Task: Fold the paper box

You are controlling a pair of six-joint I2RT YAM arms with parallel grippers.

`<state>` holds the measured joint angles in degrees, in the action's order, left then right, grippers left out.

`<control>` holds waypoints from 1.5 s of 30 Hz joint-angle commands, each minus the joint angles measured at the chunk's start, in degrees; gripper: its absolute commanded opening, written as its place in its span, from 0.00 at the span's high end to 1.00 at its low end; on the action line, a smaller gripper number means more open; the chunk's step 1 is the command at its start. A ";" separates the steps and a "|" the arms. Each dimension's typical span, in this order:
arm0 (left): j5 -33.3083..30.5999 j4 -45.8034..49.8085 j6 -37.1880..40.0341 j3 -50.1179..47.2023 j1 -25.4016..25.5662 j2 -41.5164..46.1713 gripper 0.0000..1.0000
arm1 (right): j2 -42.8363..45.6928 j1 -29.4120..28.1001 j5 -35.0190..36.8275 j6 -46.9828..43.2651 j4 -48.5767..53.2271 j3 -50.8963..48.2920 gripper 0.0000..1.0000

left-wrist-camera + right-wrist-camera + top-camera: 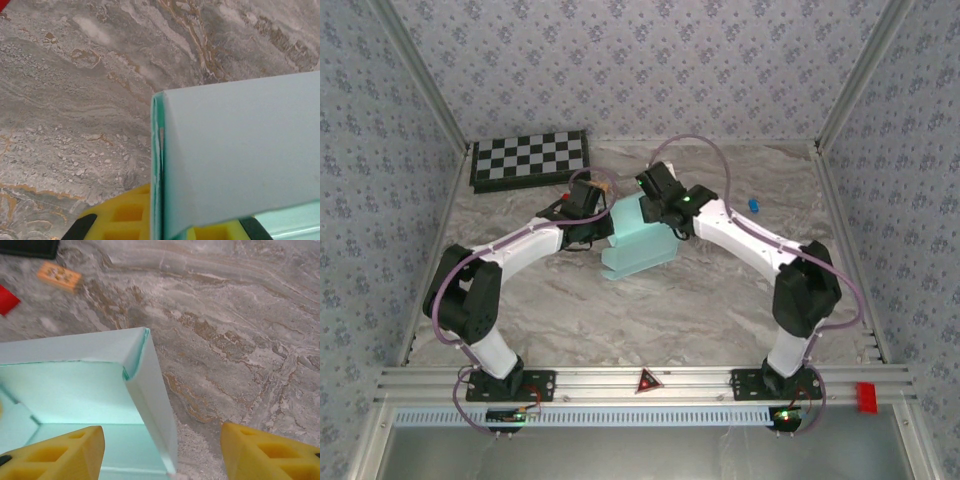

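While bare table [720,300] lies open around it, the paper box [638,245] sits mid-table, pale cyan, half formed, its walls creased upright. The left gripper [165,225] pinches one wall edge; the right gripper [162,452] gapes, released, astride a corner wall.

White arms [525,243], black joints [470,295], purple cables [853,283]; yellow pincer fingers [55,455].

one paper box [635,245], one checkerboard [530,157], one small blue piece [753,204].
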<state>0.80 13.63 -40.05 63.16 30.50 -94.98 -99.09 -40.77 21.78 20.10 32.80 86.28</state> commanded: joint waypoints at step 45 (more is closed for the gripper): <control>-16.42 15.11 -40.98 3.90 4.40 3.05 1.00 | 16.52 1.42 -24.81 27.23 -15.92 -22.10 0.58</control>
<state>-14.41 27.18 -79.20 64.99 34.63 -92.20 -82.26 -38.57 -3.88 45.74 18.20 64.40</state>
